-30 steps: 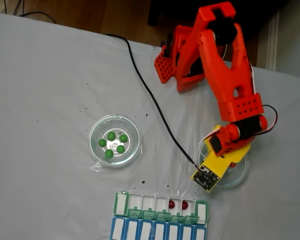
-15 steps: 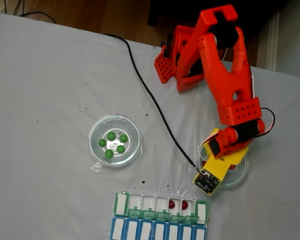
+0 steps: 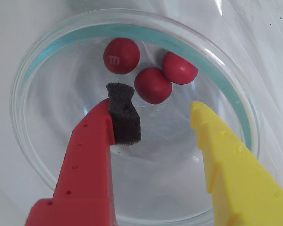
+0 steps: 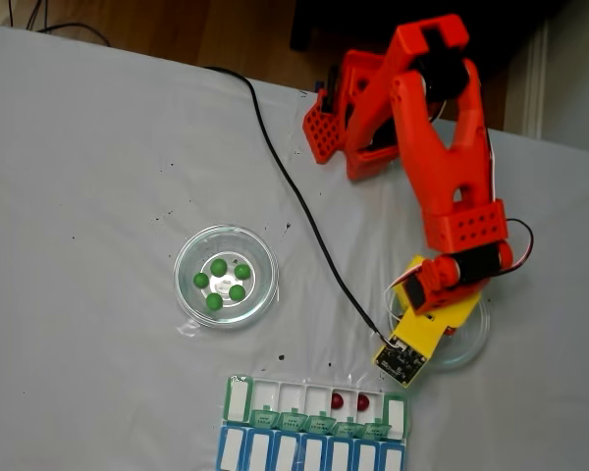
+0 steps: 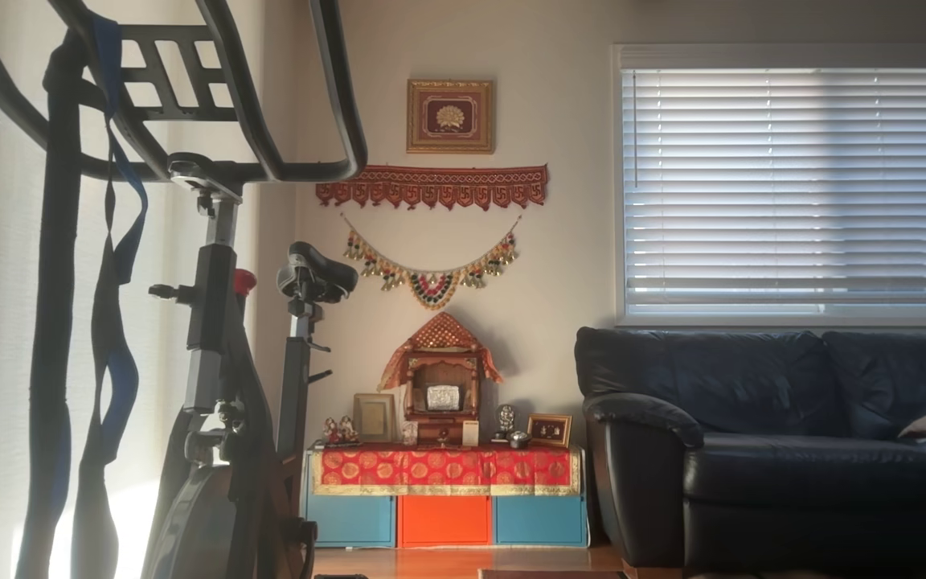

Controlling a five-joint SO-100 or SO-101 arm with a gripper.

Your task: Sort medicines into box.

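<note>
In the wrist view my gripper (image 3: 156, 102) hangs open over a clear glass dish (image 3: 47, 61). Its red finger with a black foam pad (image 3: 123, 115) is on the left and its yellow finger (image 3: 221, 150) on the right. Three red medicines (image 3: 153, 85) lie at the dish's far side, just ahead of the fingertips; nothing is held. In the fixed view the orange arm (image 4: 450, 177) bends down over that dish (image 4: 471, 339). Two red medicines (image 4: 337, 401) sit in neighbouring compartments of the green-and-white box (image 4: 275, 394). Several green medicines (image 4: 224, 279) lie in the left glass dish (image 4: 188, 257).
A blue-and-white organizer row (image 4: 314, 456) adjoins the box at the table's front edge. A black cable (image 4: 294, 191) runs across the white cloth from the back to the wrist camera board (image 4: 402, 358). The other view shows a living room, not the table.
The wrist has shifted slightly left and down over the right dish. The medicines and the box have not moved.
</note>
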